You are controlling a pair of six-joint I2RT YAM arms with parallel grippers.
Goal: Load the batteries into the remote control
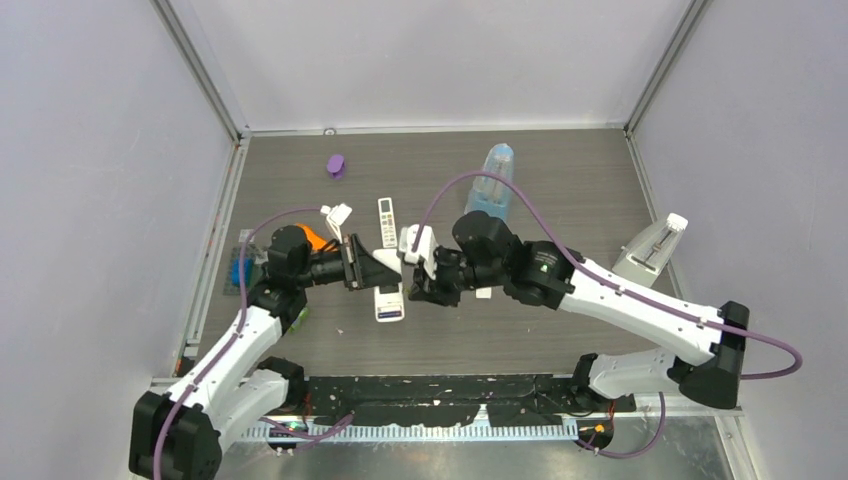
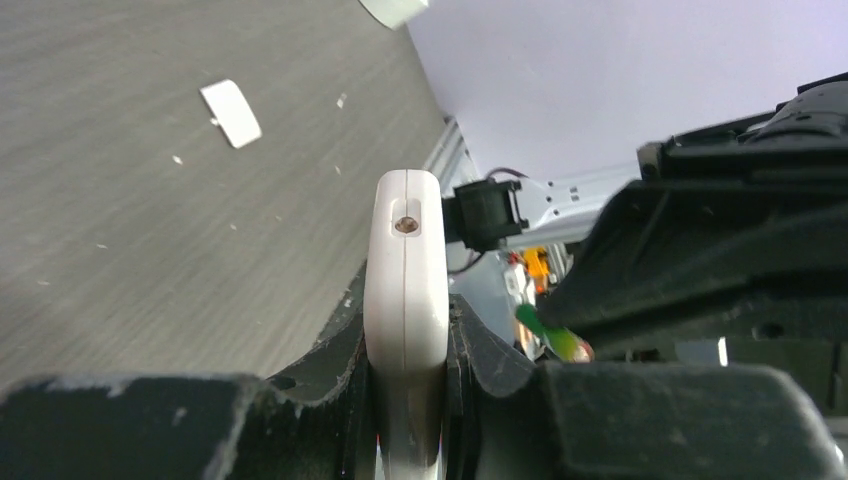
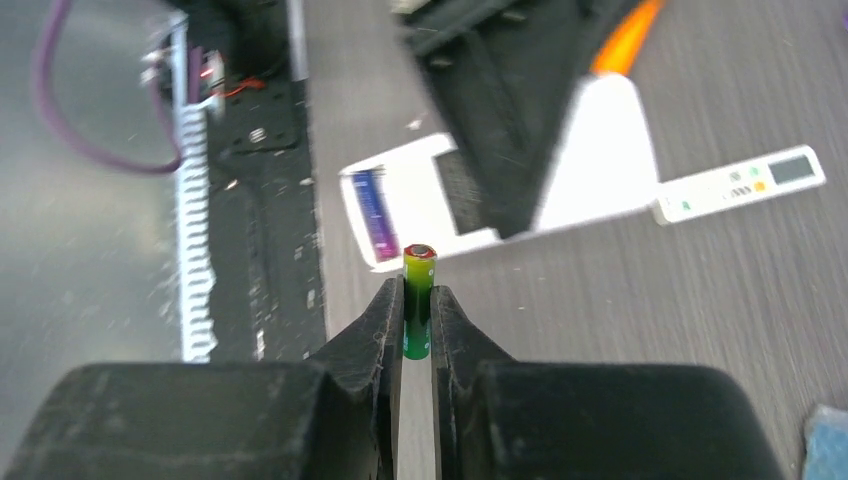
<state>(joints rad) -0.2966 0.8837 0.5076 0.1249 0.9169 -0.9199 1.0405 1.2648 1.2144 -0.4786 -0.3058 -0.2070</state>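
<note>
We see right claw (image 3: 417,305) nipped tight on green battery (image 3: 419,272), tip poking out front; left claw (image 2: 406,345) clamps white remote (image 2: 405,260) edge-on, purple cell (image 3: 375,215) seemingly inside.

Small purple object (image 1: 336,165), clear plastic bottle (image 1: 497,180), white wedge-shaped stand (image 1: 655,250), grey wood-grain table (image 1: 580,200).

Dark grey wood-grain tabletop (image 1: 440,170) is taking up the whole cell floor. Plain pale lavender panels are boxing it in: back wall (image 1: 430,60), left wall (image 1: 90,180), right wall (image 1: 760,130). Aluminium posts (image 1: 200,70) are rising at both back corners, and a metal rail (image 1: 213,250) is lining the left edge. A black strip (image 1: 450,385) is running along the near edge. Light is falling flat and even.
</note>
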